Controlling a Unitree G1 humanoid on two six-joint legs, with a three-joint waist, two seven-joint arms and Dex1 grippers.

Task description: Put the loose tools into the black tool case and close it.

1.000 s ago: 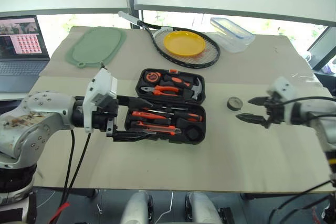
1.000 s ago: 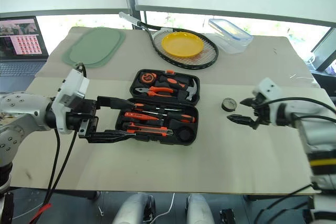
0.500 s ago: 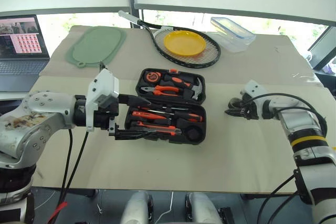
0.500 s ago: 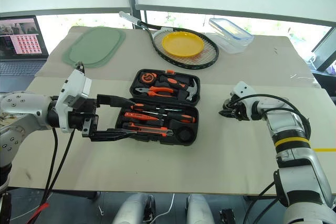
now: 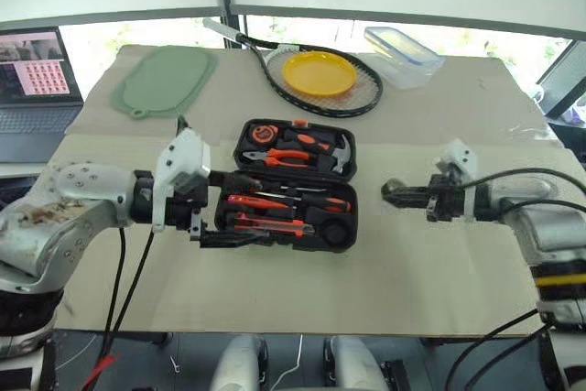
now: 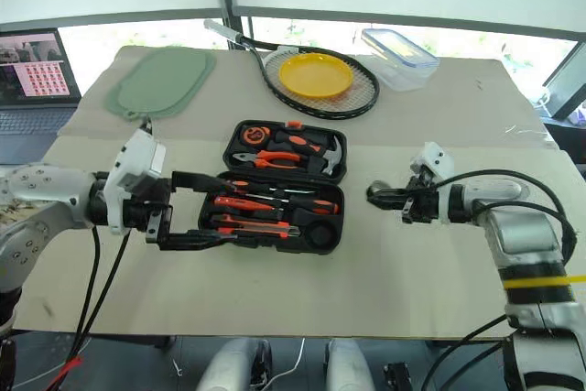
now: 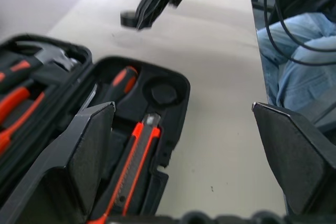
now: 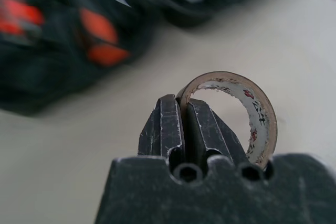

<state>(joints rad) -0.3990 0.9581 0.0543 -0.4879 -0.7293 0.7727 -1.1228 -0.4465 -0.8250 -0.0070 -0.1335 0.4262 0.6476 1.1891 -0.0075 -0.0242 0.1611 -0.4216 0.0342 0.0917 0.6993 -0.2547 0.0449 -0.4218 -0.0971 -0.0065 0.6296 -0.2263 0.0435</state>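
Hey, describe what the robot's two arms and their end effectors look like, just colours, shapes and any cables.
Both arms are silver-grey metal with rounded joint housings. A white box-shaped module sits at each wrist, and loose black cables loop off both arms. The right arm carries a yellow band lower down. The left end effector has two broad, black, wedge-shaped fingers. The right end effector has two slimmer black fingers.

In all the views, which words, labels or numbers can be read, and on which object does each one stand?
No text can be read with certainty.
Brown roll of tape held in the shut right gripper: small red and dark print on its white inner core, too small to read.
Open laptop at the table's left: a grid of pictures on its screen, too small to read.
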